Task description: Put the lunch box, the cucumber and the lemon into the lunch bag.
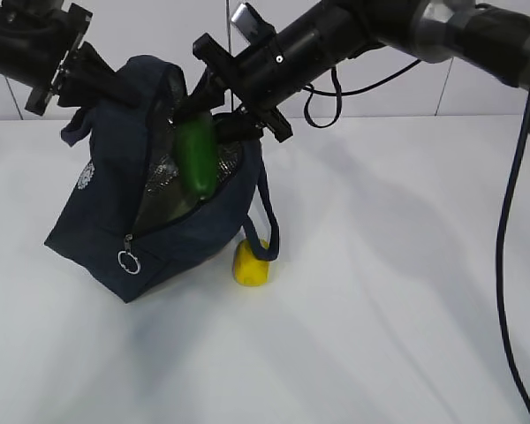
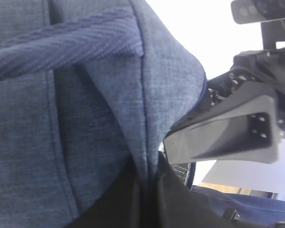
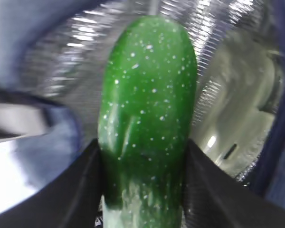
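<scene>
The cucumber (image 1: pixel 196 157) hangs nearly upright at the upper middle of the exterior frame, its rounded free end pointing down into the mouth of the lunch bag (image 1: pixel 102 221), with silver lining behind it. The right pincer (image 1: pixel 214 113) is clenched on its upper end; in the right wrist view the dark fingers (image 3: pixel 85 185) press both sides of the cucumber (image 3: pixel 147 118), whose long axis runs straight away from the pincer into the bag's lined hollow (image 3: pixel 237 123). So the way in is simply along that axis, downward, and the opening looks wide enough on either side.

The left pincer (image 1: pixel 115 84), at the upper left of the frame, is clamped on the bag's top edge beside a loop handle and holds the mouth up; in its wrist view, navy fabric (image 2: pixel 61 118) fills most of the frame and a dark finger is plainly visible at the right.

The lemon (image 1: pixel 251 263) lies on the white table (image 1: pixel 406 291) below the middle, touching the bag's lower right corner beneath a handle. The right arm is nearer it, with open table to the right.

The lunch box cannot be made out with certainty; a pale shape deep inside the lining may be it.
</scene>
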Motion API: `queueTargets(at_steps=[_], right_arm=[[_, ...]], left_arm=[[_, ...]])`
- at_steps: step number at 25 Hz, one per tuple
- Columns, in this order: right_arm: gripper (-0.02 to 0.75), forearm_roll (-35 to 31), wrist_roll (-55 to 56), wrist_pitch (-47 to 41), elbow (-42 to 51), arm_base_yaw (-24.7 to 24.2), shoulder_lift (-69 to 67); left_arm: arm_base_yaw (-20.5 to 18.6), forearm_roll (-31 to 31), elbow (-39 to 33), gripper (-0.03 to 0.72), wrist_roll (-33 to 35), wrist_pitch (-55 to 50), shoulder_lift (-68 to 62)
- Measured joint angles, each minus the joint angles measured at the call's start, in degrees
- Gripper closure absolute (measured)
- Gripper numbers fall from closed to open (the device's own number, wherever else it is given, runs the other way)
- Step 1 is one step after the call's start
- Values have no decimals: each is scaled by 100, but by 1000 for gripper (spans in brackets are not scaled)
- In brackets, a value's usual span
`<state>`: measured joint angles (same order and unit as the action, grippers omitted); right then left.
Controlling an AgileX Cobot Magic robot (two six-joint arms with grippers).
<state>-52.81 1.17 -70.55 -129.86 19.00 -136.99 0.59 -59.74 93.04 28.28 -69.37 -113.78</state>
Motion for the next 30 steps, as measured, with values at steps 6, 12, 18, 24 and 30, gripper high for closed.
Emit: queueTargets(at_steps=[6,12,18,24,30], right_arm=[[244,-10,0,0,0,0,-14],[185,-10,4,9,0,0,-14],[180,-387,2,9,0,0,-14],[179,-461,-80,9,0,0,-14],[179,-483,-117,12,0,-34,-14]], left_arm=[[12,-12,0,703,5,8,0],[12,-12,0,703,13,8,-2],[12,105,0,703,13,8,-12],[-93,631,0,703,-318,8,-12],[-359,880,0,703,-445,8,-110]])
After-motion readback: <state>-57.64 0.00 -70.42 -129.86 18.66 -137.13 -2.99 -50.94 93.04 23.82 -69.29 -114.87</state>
